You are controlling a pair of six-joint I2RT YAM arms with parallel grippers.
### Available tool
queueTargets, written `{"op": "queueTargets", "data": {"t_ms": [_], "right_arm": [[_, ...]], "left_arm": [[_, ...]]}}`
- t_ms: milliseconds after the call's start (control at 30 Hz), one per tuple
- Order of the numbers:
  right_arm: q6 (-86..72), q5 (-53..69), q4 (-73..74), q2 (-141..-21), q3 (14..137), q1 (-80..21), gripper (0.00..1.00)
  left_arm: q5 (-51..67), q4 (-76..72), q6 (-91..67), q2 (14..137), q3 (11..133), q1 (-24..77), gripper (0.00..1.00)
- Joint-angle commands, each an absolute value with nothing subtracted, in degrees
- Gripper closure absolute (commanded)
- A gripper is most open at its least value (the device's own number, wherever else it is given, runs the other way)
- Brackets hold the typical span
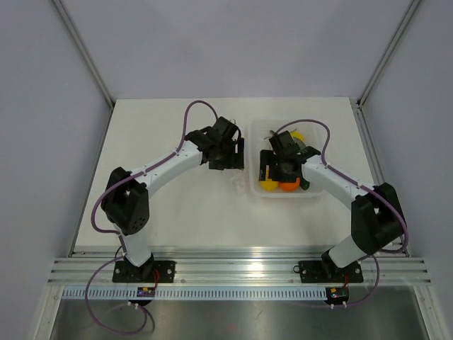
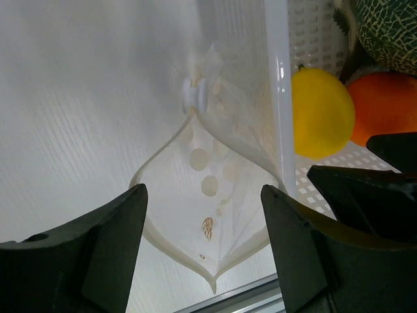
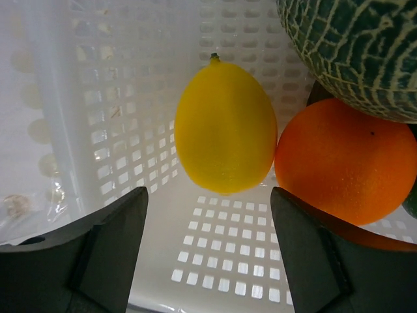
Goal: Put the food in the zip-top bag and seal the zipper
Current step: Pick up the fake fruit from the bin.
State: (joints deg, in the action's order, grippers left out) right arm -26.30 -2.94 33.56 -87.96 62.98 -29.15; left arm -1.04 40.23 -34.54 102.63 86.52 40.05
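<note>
Holds the left fingers (image 2: 98, 248) spread inside the mouth of the bag (image 2: 195, 195), held upright against the outer wall of the tray (image 2: 277, 98), mouth bowed open in a teardrop with the zipper (image 2: 156, 166) along its lip, probably to steady that opening for loading. Aims the right fingers (image 3: 98, 248), likewise wide apart and gripping nothing, at the lemon (image 3: 225, 127) inside the tray, framing it without contact, seemingly lined up for a grab. Shows the lemon near the perforated wall, apparently touching the orange (image 3: 339, 163), with the melon (image 3: 352, 52) crowding behind. Leaves open room on the lemon's bare side, almost none on the orange side. Calls for a lift over the tray wall, then a short carry to the bag.
</note>
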Motion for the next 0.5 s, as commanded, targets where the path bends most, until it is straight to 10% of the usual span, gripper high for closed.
{"op": "queueTargets", "data": {"t_ms": [0,467], "right_arm": [[-24.3,-3.9,31.3,-89.9,64.1,-29.1,0.16],[-23.2,-3.8,24.4,-95.2,63.3,-28.0,0.20]], "left_arm": [[-1.0,39.2,-34.9,103.1,88.1,40.3,0.27],[-0.4,37.8,-34.6,103.8,88.0,40.3,0.26]]}}
